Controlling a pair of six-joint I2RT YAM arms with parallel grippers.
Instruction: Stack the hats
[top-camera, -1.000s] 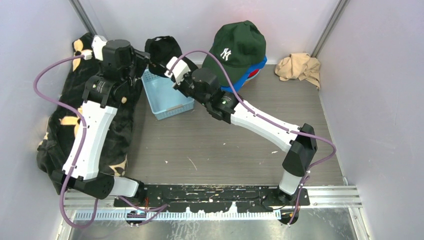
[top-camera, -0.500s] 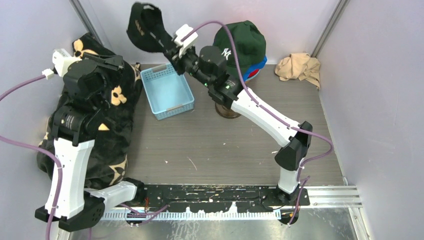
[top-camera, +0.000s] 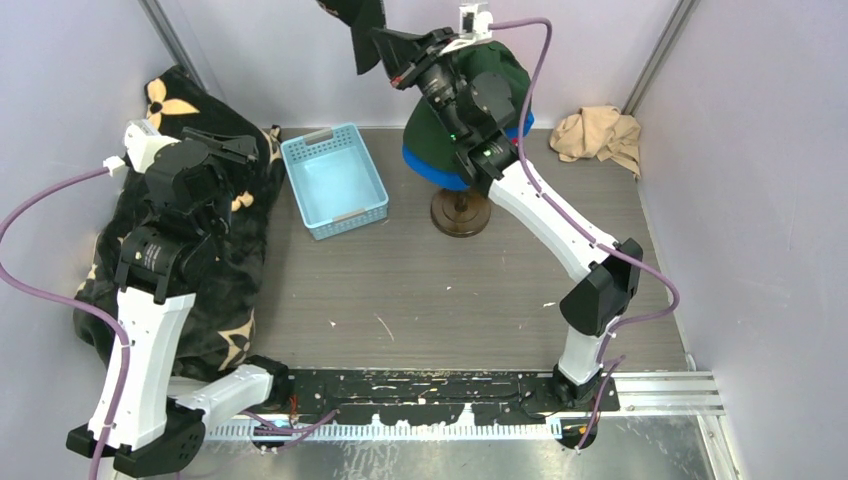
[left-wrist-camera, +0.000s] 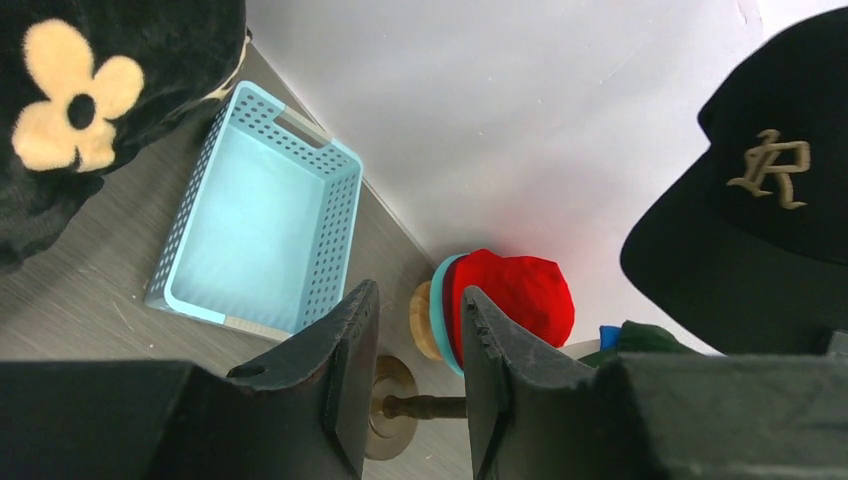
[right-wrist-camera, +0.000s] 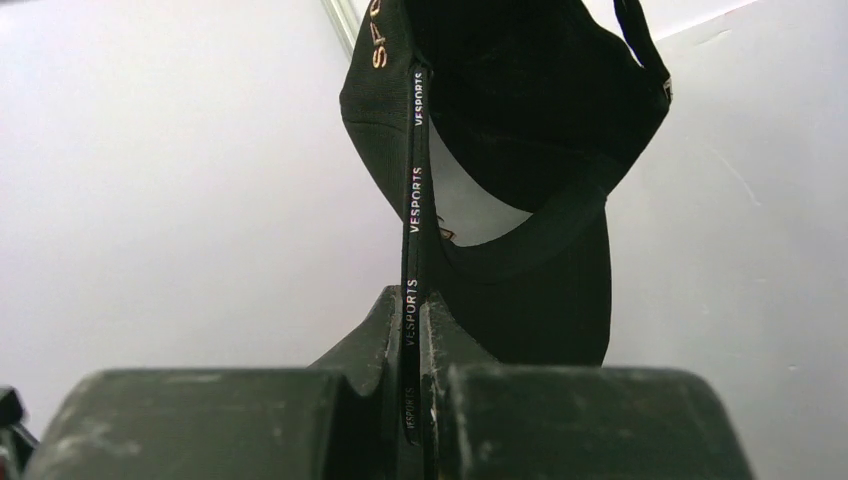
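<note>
My right gripper (top-camera: 386, 46) is raised high at the back and is shut on the rim band of the black baseball cap (top-camera: 355, 22). The cap (right-wrist-camera: 520, 120) hangs past the pinched fingers (right-wrist-camera: 380, 330), and its gold lettering shows in the left wrist view (left-wrist-camera: 765, 175). Just right of and below the cap, the stack of hats sits on a stand: a dark green cap (top-camera: 505, 75) on top, blue (top-camera: 430, 165) under it, and red (left-wrist-camera: 510, 290) and teal (left-wrist-camera: 440, 315) seen from the side. My left gripper (top-camera: 243, 142) is open and empty, over the flowered cloth.
A light blue perforated basket (top-camera: 335, 180) stands between the arms, left of the stand's round brown base (top-camera: 460, 215). A black cloth with cream flowers (top-camera: 175, 100) covers the left side. A beige rag (top-camera: 600, 135) lies at the back right corner. Walls close in on three sides.
The right arm has lifted the black cap from above the basket, up and to the right toward the stack. The left arm has drawn back left over the flowered cloth.
</note>
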